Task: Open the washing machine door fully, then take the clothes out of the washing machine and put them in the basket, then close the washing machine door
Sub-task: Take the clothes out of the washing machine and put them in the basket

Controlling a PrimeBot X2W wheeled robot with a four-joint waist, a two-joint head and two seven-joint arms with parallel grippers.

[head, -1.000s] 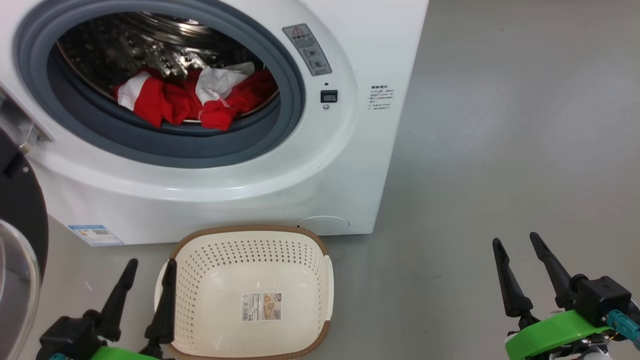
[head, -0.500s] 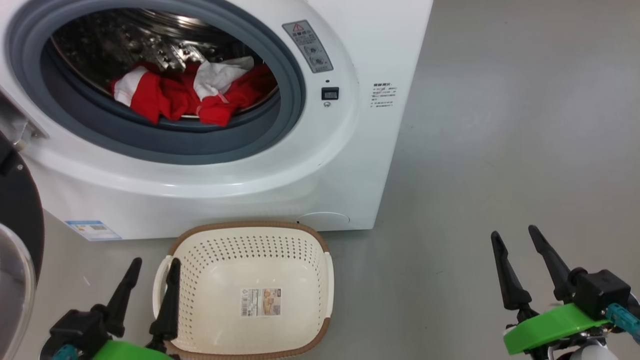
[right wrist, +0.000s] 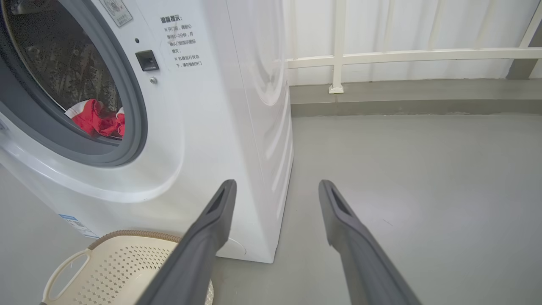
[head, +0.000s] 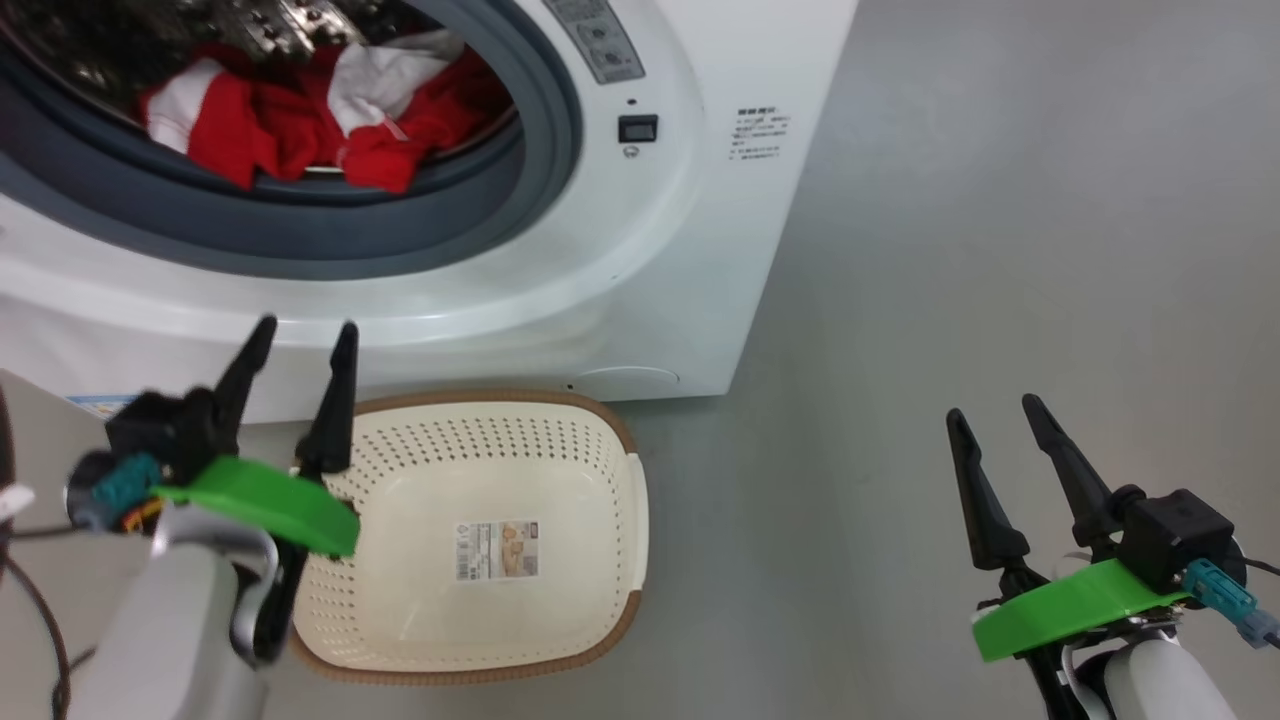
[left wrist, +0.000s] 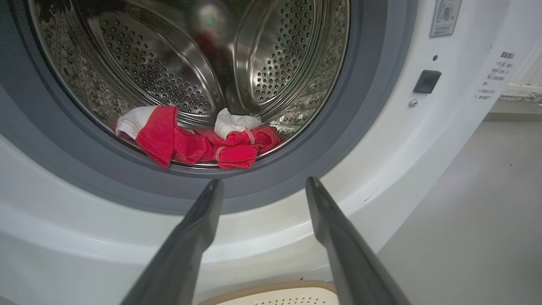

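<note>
My left gripper [head: 307, 330] is spread wide and empty, held in front of the washing machine [head: 640, 250] below its opening, fingers aimed up at the clothes [left wrist: 190, 144]. These lie as a red and white heap at the front of the drum [left wrist: 169, 84], one fold draped onto the grey rubber ring [left wrist: 254, 192]. My right gripper [head: 992, 408] hangs off to the side over the bare floor [head: 1000, 250], also spread and empty. The basket [head: 500, 400] sits empty on the floor against the foot of the machine, with my left forearm above its left rim. Going in, I judge the likeliest fault is a fingertip catching the ring's lip instead of clearing it, or pinching only the top fold so the rest of the heap stays behind. Coming out, a trailing sleeve could snag on the ring or fall beside the basket, and my forearm could nudge that light basket away
</note>
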